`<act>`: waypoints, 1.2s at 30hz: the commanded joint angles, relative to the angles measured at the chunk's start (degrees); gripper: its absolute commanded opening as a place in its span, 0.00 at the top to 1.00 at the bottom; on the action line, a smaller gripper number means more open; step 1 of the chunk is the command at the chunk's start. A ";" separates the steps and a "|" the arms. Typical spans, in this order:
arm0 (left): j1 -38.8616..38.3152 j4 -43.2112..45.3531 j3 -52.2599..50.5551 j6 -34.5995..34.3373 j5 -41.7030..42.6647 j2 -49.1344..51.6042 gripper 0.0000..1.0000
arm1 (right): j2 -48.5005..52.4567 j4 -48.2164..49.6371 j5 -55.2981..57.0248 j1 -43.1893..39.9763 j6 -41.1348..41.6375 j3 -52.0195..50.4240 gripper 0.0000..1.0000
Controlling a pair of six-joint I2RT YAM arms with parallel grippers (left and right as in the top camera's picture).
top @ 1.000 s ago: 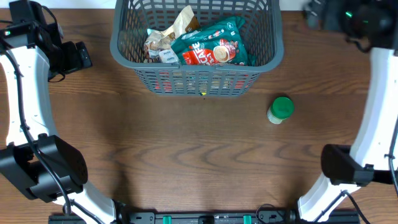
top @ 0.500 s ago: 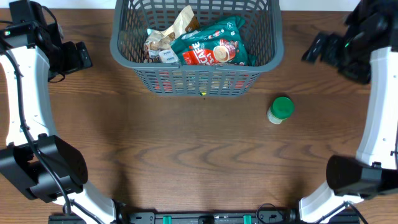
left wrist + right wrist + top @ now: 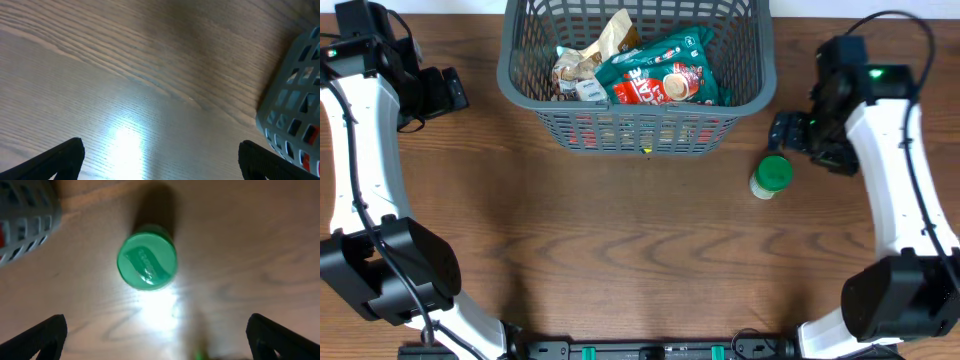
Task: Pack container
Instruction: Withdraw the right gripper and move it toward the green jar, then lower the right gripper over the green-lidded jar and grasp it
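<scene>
Above the green-lid jar [image 3: 147,263], right fingers [image 3: 46,336] just arrived
Spread apart (left fingers [image 3: 61,158] too), ready to grab it for the container [image 3: 506,70]

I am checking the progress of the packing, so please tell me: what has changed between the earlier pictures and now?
The right claw swung in from the far right corner toward the green-lidded jar and is now close beside it, open, holding nothing. The jar itself, the basket with its packets, and the left claw stayed where they were.
</scene>
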 commanded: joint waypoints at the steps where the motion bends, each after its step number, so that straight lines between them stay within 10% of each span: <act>1: 0.09 -0.28 0.00 0.76 -0.04 0.00 0.01 | -0.90 4.76 0.98 1.90 1.11 -5.38 0.01; 36: 0.09 -0.13 0.00 0.76 -0.07 0.00 0.01 | -0.87 39.71 5.44 2.34 1.90 -31.50 0.01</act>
